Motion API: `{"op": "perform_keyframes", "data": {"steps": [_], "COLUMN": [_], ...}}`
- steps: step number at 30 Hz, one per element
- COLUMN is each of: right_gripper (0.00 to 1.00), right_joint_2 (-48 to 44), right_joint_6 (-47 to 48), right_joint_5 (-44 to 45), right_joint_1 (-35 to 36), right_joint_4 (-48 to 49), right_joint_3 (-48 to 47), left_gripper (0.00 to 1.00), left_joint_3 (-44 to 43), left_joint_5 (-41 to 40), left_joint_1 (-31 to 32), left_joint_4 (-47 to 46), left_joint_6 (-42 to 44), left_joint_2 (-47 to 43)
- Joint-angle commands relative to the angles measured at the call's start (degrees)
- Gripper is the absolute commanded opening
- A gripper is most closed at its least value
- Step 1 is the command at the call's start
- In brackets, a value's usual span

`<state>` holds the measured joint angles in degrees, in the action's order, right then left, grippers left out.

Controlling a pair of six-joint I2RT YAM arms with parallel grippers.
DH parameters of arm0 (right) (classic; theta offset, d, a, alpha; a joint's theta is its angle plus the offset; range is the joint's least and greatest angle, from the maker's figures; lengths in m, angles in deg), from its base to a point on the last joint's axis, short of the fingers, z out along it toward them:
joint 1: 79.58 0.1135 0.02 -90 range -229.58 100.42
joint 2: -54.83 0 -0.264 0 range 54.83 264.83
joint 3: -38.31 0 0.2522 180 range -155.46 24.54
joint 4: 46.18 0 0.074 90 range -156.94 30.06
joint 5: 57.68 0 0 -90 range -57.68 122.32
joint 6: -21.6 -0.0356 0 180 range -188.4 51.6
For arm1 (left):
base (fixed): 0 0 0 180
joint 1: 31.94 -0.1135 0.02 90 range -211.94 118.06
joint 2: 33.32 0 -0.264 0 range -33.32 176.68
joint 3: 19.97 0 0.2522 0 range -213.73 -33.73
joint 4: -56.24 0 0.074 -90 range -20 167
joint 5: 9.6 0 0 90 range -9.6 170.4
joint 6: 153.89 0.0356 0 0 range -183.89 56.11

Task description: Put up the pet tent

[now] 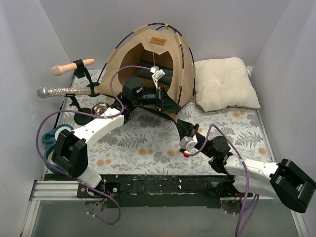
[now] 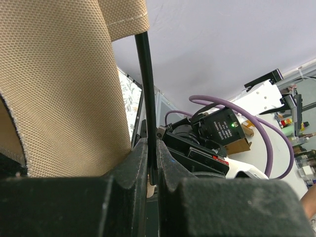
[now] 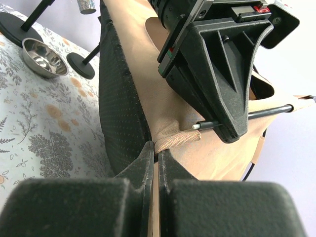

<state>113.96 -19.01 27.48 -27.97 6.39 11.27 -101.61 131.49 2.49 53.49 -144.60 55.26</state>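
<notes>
Standing upright at the back of the desk [image 1: 148, 145], the pet tent [image 1: 129, 57] faces the arms with its arched doorway dark inside; a small brown label [image 1: 159, 40] sits on the tan fabric above the arch, and black poles curve over the dome; a cream pillow [image 1: 224, 84] lies just beside the tent on its right, though whether the two touch cannot be told.

Both arms reach to the tent's front right corner; the left end effector [image 1: 161, 101] hangs before the right side of the doorway, and the right end effector [image 1: 175, 118] comes in low from the right, just below it.

In the left wrist view the left end effector [image 2: 152, 160] is pinched narrow on a thin black pole [image 2: 144, 89]; the pole rises straight up from between the fingers and passes under a stitched hem of the tent's fabric.

In the right wrist view the right end effector [image 3: 157, 150] is closed tight on a small folded tab of tan fabric at the tent's lower edge; just above it the pole's silver-tipped end pokes out beside the left arm's black fingers.

Left of the tent a metal bowl [image 1: 101, 108] rests on the flowered cloth near black stands; one stand carries a glittery microphone [image 1: 63, 91].
</notes>
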Motion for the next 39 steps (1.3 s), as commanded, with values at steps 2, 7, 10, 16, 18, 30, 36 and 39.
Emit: {"op": "perform_keyframes", "data": {"steps": [2,7,10,16,18,30,36,39], "right_gripper": [0.01,0.01,0.01,0.01,0.01,0.01,0.01,0.01], "right_joint_2": [-0.95,-1.39,-1.65,-2.18,-2.44,-3.06,-3.24,-3.67], "right_joint_6": [-0.35,0.27,0.71,1.15,1.5,2.03,2.21,2.21], "right_joint_5": [-8.87,-10.1,-11.06,-12.21,-12.82,-13.7,-13.79,-13.71], "right_joint_1": [3.4,3.84,4.02,4.2,4.28,4.46,4.55,4.46], "right_joint_4": [-3.74,-4.36,-4.62,-5.5,-5.86,-6.82,-7.44,-7.79], "right_joint_3": [2.29,2.91,2.91,3.17,3.35,3.96,4.66,4.84], "left_gripper": [0.0,0.0,0.0,0.0,0.0,0.0,0.0,0.0], "left_joint_3": [-1.64,-2.35,-2.52,-3.23,-3.49,-4.81,-6.65,-7.27], "left_joint_5": [-13.38,-13.82,-14.09,-14.17,-14.44,-15.23,-15.58,-15.5], "left_joint_1": [-2.18,-2.18,-2.18,-2.18,-2.18,-2.18,-2.27,-2.27], "left_joint_4": [-5.2,-5.72,-6.34,-6.86,-6.78,-6.43,-6.95,-6.43], "left_joint_6": [2.48,1.08,0.38,-1.73,-1.56,-2.26,-3.4,-3.49], "left_joint_2": [-1.12,-0.16,0.11,0.98,1.25,2.04,2.65,2.83]}}
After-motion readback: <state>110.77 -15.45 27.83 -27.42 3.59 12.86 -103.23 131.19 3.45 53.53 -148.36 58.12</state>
